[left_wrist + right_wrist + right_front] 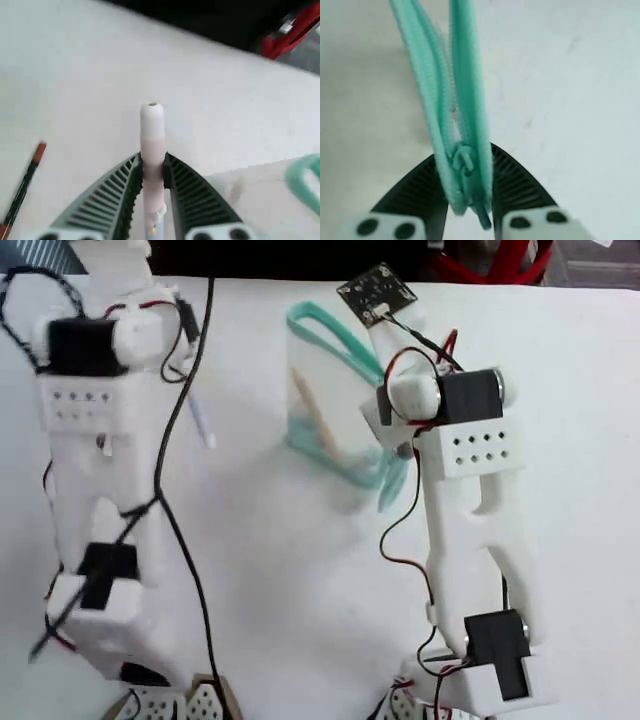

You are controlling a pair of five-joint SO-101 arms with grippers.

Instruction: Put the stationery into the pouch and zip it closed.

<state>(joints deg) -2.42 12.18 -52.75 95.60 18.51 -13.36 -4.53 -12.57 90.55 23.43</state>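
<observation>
The pouch (325, 415) stands on its edge near the middle of the table (570, 350), clear-sided, with its teal zipper (325, 330) gaping upward and a wooden pencil (312, 408) leaning inside. The right gripper (464, 156) pinches the zipper's end nearest the arms' bases. Its jaws are shut on the teal tape right at the slider (464, 162), so the mouth is pulled taut and held up. Off to the pouch's side, apart from it, the white pen (202, 422) sits in the left gripper (152, 158). Its ribbed jaws are closed down to the width of the barrel, clamping the pen partway along with the rounded end sticking out ahead. The step in hand, I'd judge, is getting this pen into the pouch. Doing it well means bringing the pen over the open mouth and lining its length up with the zipper rather than across it. Then the leading end should tip down between the two teal edges, with the release coming only once the tip is inside the walls. The right arm's part is to hold firm so the soft pouch doesn't fold — it looks light, and a nudge on the rim could topple it. A second pencil (24, 186), dark with a reddish end, lies on the table beside the left gripper — next in line, I'd guess.
</observation>
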